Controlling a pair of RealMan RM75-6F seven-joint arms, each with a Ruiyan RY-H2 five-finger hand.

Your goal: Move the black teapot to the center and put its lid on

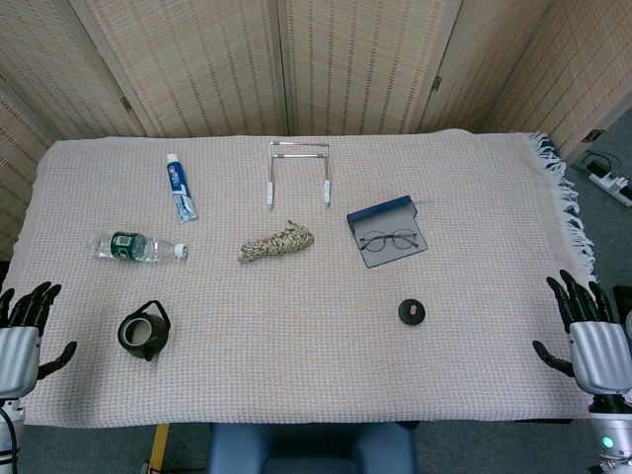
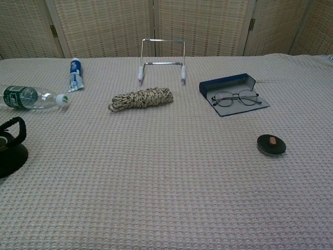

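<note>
Item: black teapot (image 1: 144, 331), uncovered, handle up. We find it near the left edge of the counter (image 1: 316, 385), just beside our left hand (image 1: 22, 331), not yet moved to the center.

Item: lid (image 1: 412, 312), well apart from the teapot, toward our right side, lying flat.

Progress: we judge nothing done; the move and the lidding both remain.

Left hand: released, fingers spread, holding nothing. Right hand (image 1: 590, 331): likewise released, far from the teapot.

Containers: teapot contents not discernible; glasses case (image 2: 229, 86) open, beyond the lid, glasses (image 2: 237, 97) on it.
</note>
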